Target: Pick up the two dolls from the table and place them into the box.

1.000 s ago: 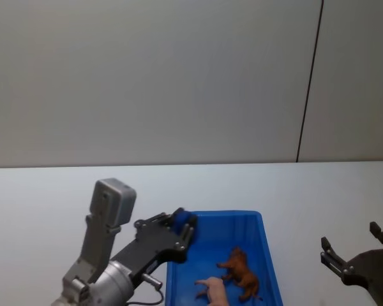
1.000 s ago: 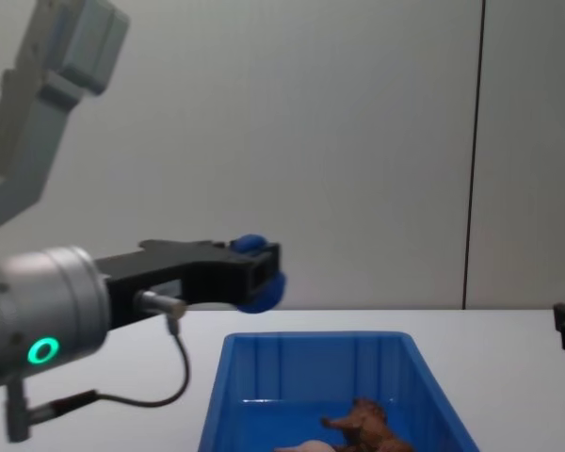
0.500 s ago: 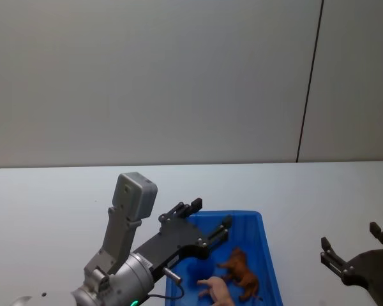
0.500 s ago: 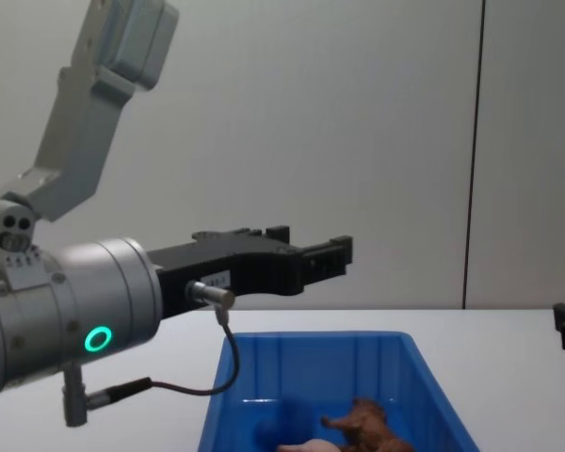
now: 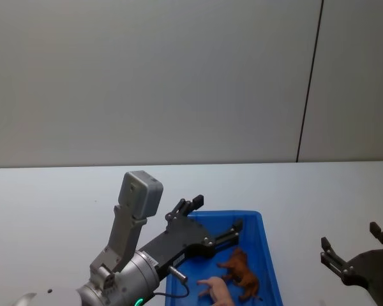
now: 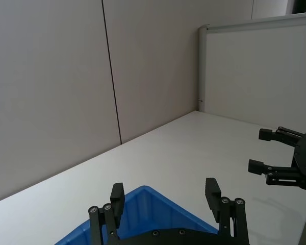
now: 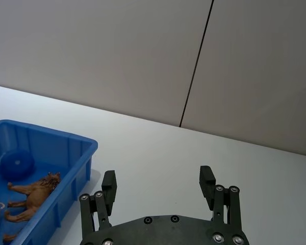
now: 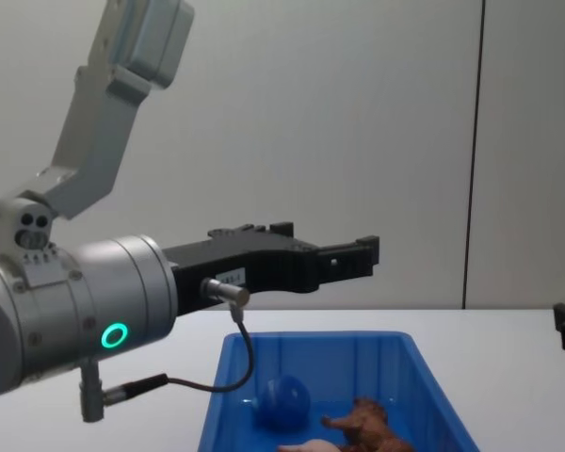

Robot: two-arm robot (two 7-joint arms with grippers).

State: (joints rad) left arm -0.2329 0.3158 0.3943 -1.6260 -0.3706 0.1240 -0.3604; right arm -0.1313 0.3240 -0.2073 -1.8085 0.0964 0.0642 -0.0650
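My left gripper [image 5: 207,220] hung empty with jaws spread above the box [image 5: 268,268], both dolls, brown [image 5: 242,271] and pink [image 5: 216,289], lying below it beside the ball [image 8: 282,400], so dipping while pulling back risked clipping the rim and shoving the box across the desk [image 5: 51,197], my open right gripper [image 5: 357,252] parked well apart.

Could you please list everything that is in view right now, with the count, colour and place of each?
Box: one, bright blue, on the table in front of the robot.
Shaggy doll: one, reddish-brown, lying in the box.
Pig doll: one, pale pink, in the box beside the shaggy doll.
Ball: one, blue, in the box.
Table: one, white.
Wall: one, grey, behind the table.
Left gripper: one, black, open, above the box.
Right gripper: one, black, open, right of the box.
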